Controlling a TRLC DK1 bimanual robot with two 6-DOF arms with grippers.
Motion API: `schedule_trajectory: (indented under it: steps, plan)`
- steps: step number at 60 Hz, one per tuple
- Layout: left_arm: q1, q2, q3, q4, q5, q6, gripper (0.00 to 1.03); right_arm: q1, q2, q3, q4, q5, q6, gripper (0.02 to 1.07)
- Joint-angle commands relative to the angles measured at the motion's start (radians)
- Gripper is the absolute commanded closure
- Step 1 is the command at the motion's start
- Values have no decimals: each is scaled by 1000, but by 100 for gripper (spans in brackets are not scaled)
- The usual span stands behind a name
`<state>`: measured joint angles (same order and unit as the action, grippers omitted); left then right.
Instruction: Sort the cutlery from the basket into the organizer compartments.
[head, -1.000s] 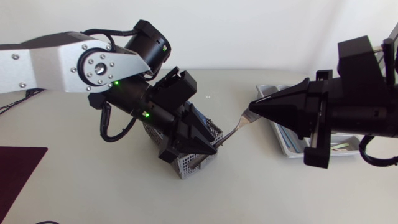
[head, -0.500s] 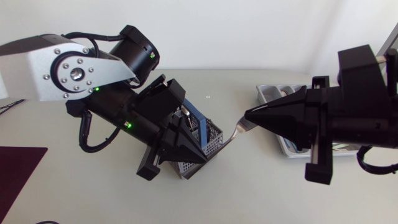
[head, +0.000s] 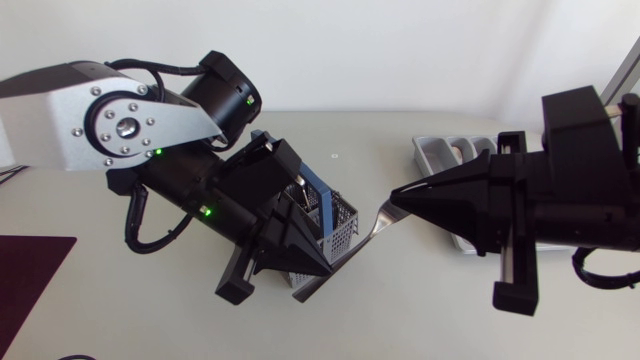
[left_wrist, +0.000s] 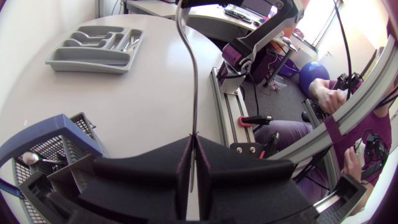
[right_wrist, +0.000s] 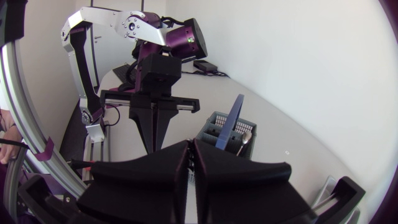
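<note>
Fork (head: 372, 228) clamped at both ends by your left pincer (head: 322, 265) and right pincer (head: 392, 205); basket (head: 340, 228) beneath holds a spoon (left_wrist: 30, 159); organizer (head: 432, 150) behind the right pincer awaits.

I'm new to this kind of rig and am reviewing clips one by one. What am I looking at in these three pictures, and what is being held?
This is a robot with two silver-grey arms at a pale table. Each arm ends in a black two-fingered gripper. The head view looks down from above: the left arm's gripper comes in from one side and the right arm's gripper from the other. The other two pictures come from a camera on each arm's wrist, looking out past its own fingers. On the table stand a grey wire-mesh basket with a blue handle, with a spoon inside, and a grey plastic organizer tray with compartments. Both grippers are shut on one silver metal fork, which spans the gap between them beside the basket.
</note>
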<state>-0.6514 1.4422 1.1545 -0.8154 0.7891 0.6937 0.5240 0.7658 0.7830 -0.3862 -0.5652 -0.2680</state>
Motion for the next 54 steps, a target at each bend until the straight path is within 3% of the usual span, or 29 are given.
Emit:
schedule_trajectory:
  steps: [1, 54]
  plan:
    - [-8, -14, -26, 5, 10, 9, 100, 21, -2, -14, 17, -50, 50, 102]
    - [-57, -12, -21, -27, 15, -8, 99, 13, -19, -14, 47, -25, 67, 102]
